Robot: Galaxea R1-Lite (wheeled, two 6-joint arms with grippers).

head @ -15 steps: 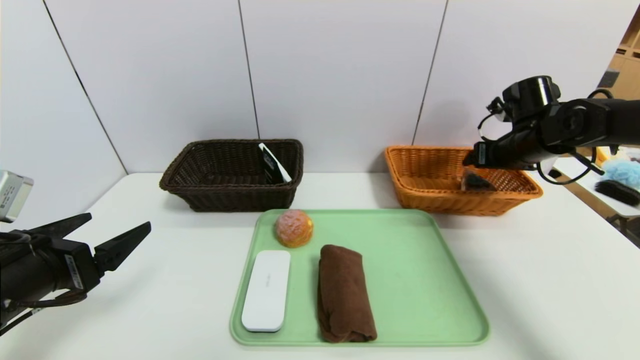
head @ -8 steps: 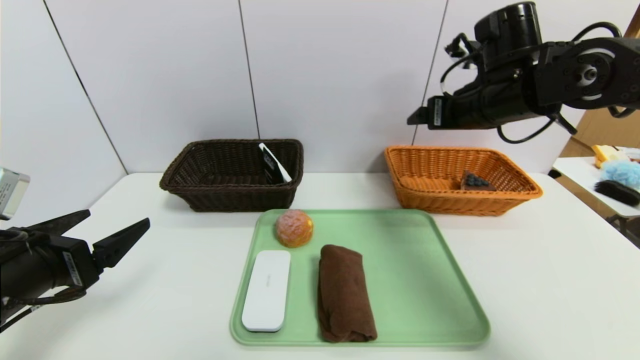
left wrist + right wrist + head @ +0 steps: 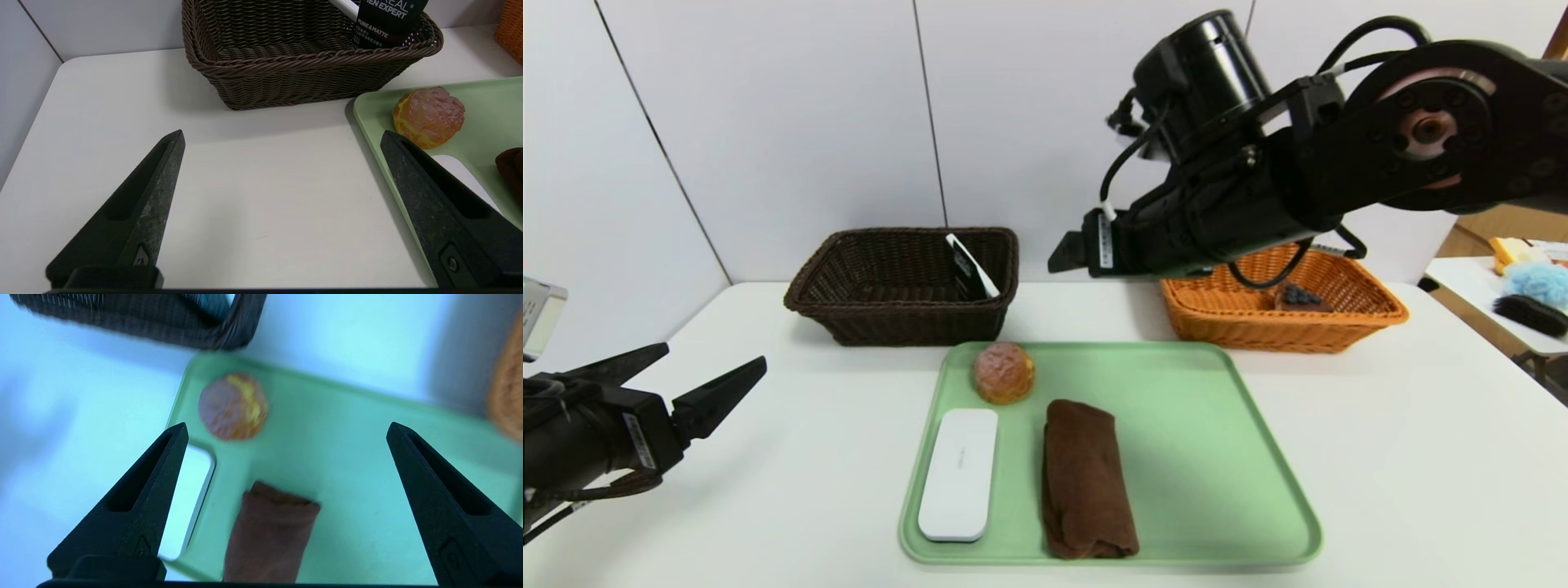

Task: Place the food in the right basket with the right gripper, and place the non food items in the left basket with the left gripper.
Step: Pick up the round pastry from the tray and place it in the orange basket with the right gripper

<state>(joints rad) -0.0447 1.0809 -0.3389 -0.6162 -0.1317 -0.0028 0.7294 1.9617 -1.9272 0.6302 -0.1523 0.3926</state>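
The orange-pink bun (image 3: 1003,372) (image 3: 429,116) (image 3: 233,406), the white case (image 3: 958,474) (image 3: 186,498) and the rolled brown towel (image 3: 1086,490) (image 3: 269,535) lie on the green tray (image 3: 1217,457). The chocolate cake slice (image 3: 1298,296) lies in the orange basket (image 3: 1347,327). The black L'Oreal tube (image 3: 968,269) (image 3: 388,20) leans in the dark brown basket (image 3: 898,318) (image 3: 286,69); the marker pen shows as a white end beside the tube. My right gripper (image 3: 1066,253) (image 3: 286,430) is open and empty, high above the tray's far edge. My left gripper (image 3: 711,376) (image 3: 282,136) is open and empty, over the table left of the tray.
A white table (image 3: 1421,449) bears the tray and both baskets; a white panelled wall stands behind. A side table at the far right holds a black brush (image 3: 1531,314) and a blue puff (image 3: 1539,282).
My right arm has risen out of the orange basket and swung left, leaving the cake slice inside. It now hangs above the tray. The left arm has barely moved.
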